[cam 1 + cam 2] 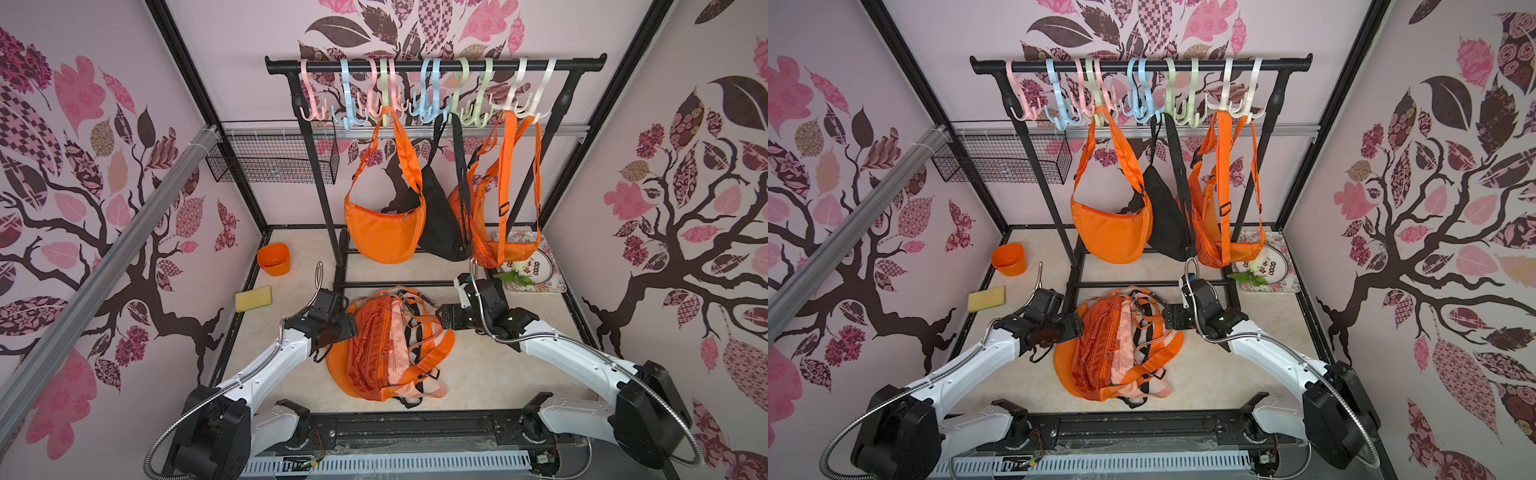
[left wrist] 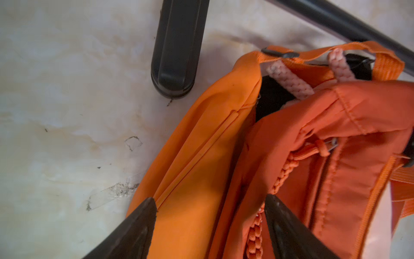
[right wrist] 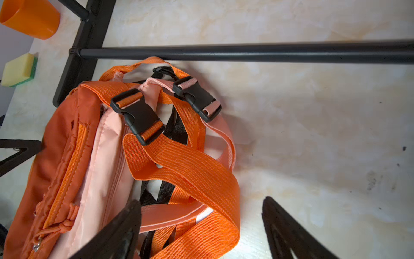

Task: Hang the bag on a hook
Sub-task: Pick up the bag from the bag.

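A heap of bags (image 1: 382, 345) lies on the table in front of the rack: bright orange (image 2: 201, 168), dark orange (image 2: 336, 157) and pink (image 3: 105, 161), with tangled straps and black buckles (image 3: 139, 114). At the heap's left edge, my left gripper (image 2: 210, 198) is open, its jaws straddling the bright orange bag and the dark orange bag's edge. Open too, my right gripper (image 3: 201, 200) hovers at the heap's right side, a loop of orange strap (image 3: 197, 175) between its jaws. Pastel hooks (image 1: 419, 112) hang from the black rail (image 1: 432, 65).
Two orange bags (image 1: 382, 232) (image 1: 490, 232) and a black one (image 1: 440, 224) hang on the hooks. The rack's base bar (image 1: 399, 284) runs just behind the heap. An orange cup (image 1: 274, 258) and sponge (image 1: 253, 298) sit left, a wire basket (image 1: 274, 160) higher up, a floral tray (image 1: 536, 266) right.
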Robot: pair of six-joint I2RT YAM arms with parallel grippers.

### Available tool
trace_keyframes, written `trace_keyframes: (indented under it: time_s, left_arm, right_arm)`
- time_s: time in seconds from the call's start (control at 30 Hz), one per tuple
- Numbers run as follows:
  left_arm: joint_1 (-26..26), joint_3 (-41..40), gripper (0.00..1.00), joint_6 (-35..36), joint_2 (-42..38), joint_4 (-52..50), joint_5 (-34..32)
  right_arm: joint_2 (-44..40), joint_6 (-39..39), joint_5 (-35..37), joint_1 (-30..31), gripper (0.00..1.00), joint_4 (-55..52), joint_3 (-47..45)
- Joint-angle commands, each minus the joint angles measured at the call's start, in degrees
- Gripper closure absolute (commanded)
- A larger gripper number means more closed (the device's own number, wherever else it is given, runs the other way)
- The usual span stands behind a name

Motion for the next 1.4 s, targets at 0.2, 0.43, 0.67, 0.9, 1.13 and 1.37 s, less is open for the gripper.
trace_keyframes:
  time_s: [0.2,0.43,0.67,0.9,1.13,1.37]
  left_arm:
    - [-2.97,-3.22,0.22,-2.61,4.35,5.64,1.36]
    - [-5.63,-0.12,0.82,-2.36,3.81,3.20,-2.34]
    - [-5.69,4.95,1.00,0.82,-2.70,-1.19,-4.13]
    - [-6.13,10.58,1.00,2.24,-12.31,0.76,1.75]
    - [-6.08,18.72,1.00,5.11,-16.41,-1.46,4.68]
    - [-6.06,24.94,1.00,7.67,-17.03,-5.69,2.01]
  right_arm:
    - [-0.03,0.41,0.64,-0.06,0.14,-1.08,1.62]
    - [-1.78,-0.52,3.33,-0.21,0.14,-2.45,3.16]
    - [-4.35,-0.56,3.90,-2.25,0.14,-2.94,2.11]
    - [-7.79,-3.55,3.21,-2.65,0.14,-2.54,0.61]
    - [-9.00,-6.20,-3.23,-2.65,0.13,-1.21,-0.40]
    - [-5.66,-4.94,-9.57,-2.52,0.14,1.84,-2.34]
